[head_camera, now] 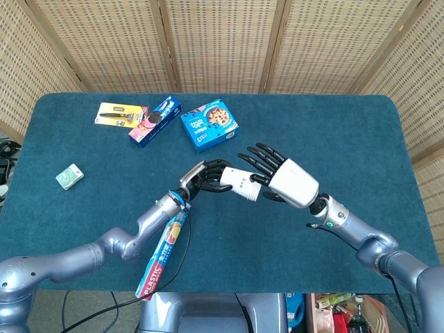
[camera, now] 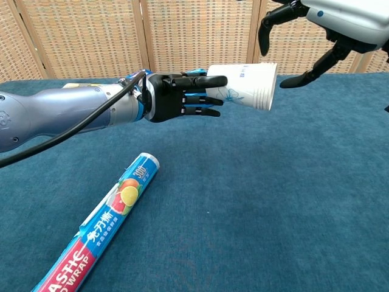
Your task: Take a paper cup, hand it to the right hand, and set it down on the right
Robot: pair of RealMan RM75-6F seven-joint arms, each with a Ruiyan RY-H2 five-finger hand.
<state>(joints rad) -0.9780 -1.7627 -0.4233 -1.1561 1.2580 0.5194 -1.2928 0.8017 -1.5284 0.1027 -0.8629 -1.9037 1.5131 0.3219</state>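
A stack of nested paper cups [head_camera: 242,184] hangs in the air above the middle of the worktop [head_camera: 333,132], lying on its side with the open rim pointing toward the robot's right. It looks light and thin-walled, so by my judgement it will crush or go oval under a hard squeeze, and its smooth side could slip through a loose hold; the stiffest place to take it is likely near the rolled rim, with fingers wrapped around the wall rather than pinching it flat. The left hand [head_camera: 205,178] holds the stack by its narrow base end, fingers closed around it. The right hand [head_camera: 281,179] is spread wide and holds nothing; in the chest view its fingers arch above and beside the rim end of the stack [camera: 246,85], close to it, but whether any fingertip already touches the wall I cannot tell. Below the left forearm a roll of cling wrap [head_camera: 164,251] lies on the worktop, and farther back are a blue biscuit box [head_camera: 209,124], a smaller snack pack [head_camera: 154,121], a flat card pack [head_camera: 120,114] and a small green packet [head_camera: 69,176].
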